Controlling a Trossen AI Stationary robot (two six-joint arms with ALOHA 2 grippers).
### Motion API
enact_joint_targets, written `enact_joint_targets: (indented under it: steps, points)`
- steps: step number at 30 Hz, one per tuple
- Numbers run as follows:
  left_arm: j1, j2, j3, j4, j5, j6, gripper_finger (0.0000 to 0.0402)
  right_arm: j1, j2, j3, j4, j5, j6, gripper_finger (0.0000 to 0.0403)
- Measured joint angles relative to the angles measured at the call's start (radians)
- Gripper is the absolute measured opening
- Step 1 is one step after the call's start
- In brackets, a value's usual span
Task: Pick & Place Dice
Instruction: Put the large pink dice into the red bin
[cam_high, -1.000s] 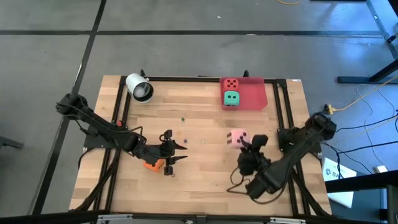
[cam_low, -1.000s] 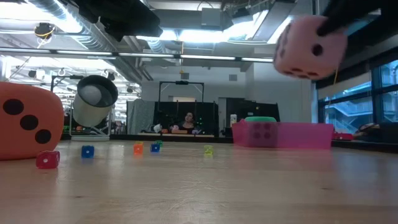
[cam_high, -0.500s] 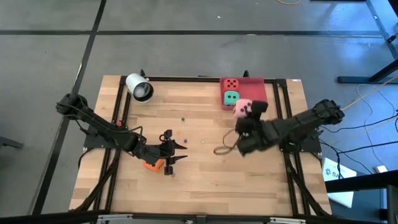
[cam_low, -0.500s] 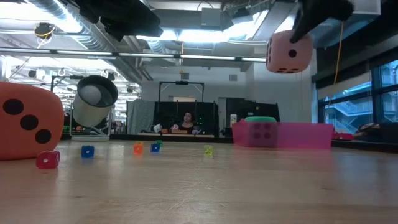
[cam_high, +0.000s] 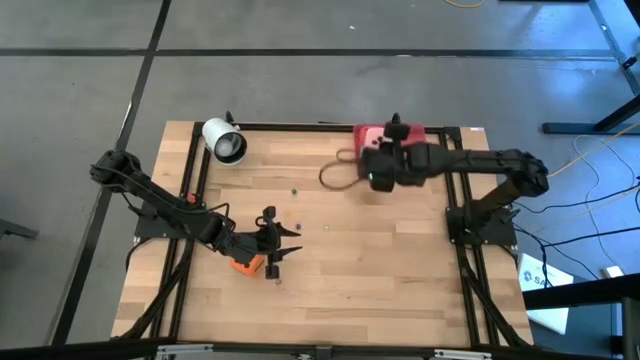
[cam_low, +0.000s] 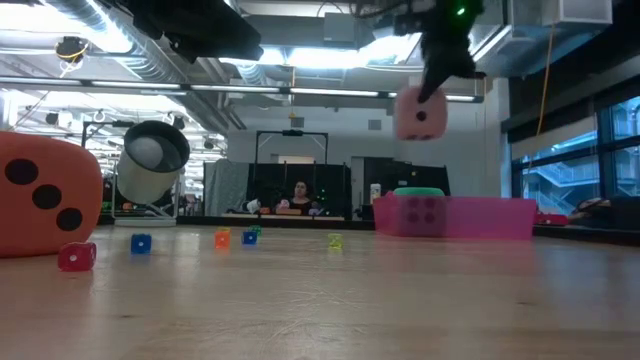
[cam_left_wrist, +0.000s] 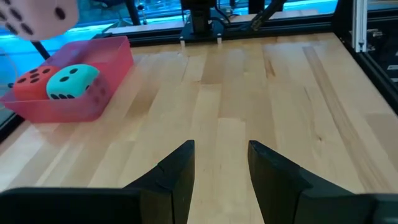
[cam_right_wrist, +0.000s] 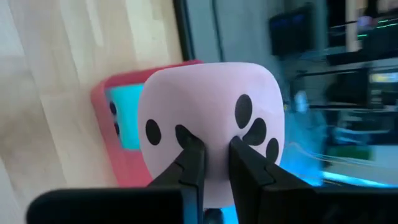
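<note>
- Pink die (cam_right_wrist: 208, 134) hung pinched in the right gripper (cam_right_wrist: 210, 163) above the tray (cam_high: 413, 133), poised for release.
- Left gripper (cam_left_wrist: 219, 165) stood open beside the orange die (cam_high: 246, 264), waiting.

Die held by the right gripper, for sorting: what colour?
Pink soft die with dark pips; right wrist view shows it best.

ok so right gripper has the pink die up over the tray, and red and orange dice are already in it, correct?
Not quite. The right gripper does hold the pink die above the tray, but the left wrist view shows the red die and green die in it. The orange die sits by the left gripper.
</note>
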Motion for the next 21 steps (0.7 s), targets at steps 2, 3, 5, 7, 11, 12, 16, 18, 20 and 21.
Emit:
enact_joint_targets:
  steps: [2,3,5,7,11,12,16,18,20,21]
  points:
    - [0.0,0.0,0.0,0.0,0.0,0.006,0.0143,-0.062,0.0,0.0,0.0,0.002,-0.036,0.0045]
    - [0.0,0.0,0.0,0.0,0.0,0.007,0.0143,-0.094,0.0,0.0,-0.008,0.005,-0.048,0.0044]
    - [0.0,0.0,0.0,0.0,0.0,0.008,0.0143,-0.161,0.0,0.0,-0.014,-0.008,-0.064,0.0039]
    - [0.0,0.0,0.0,0.0,0.0,0.019,0.0143,-0.228,0.0,-0.002,-0.016,-0.038,-0.083,0.0038]
    - [0.0,0.0,0.0,0.0,-0.009,0.048,0.0143,-0.341,0.0,-0.072,0.068,-0.105,-0.158,0.0037]
    - [0.0,0.0,0.0,0.0,-0.016,0.052,0.0143,-0.365,0.0,-0.093,0.087,-0.108,-0.174,0.0037]
    - [0.004,0.0,0.0,0.0,-0.026,0.055,0.0143,-0.439,0.0,-0.189,0.199,-0.135,-0.234,0.0037]
    - [0.011,0.0,0.0,-0.002,-0.026,0.055,0.0143,-0.463,0.0,-0.223,0.256,-0.138,-0.263,0.0037]
    - [0.019,0.0,0.0,-0.008,-0.026,0.055,0.0143,-0.484,0.0,-0.25,0.286,-0.157,-0.288,0.0037]
    - [0.024,0.0,0.0,-0.011,-0.026,0.055,0.0143,-0.494,0.0,-0.264,0.297,-0.164,-0.3,0.0037]
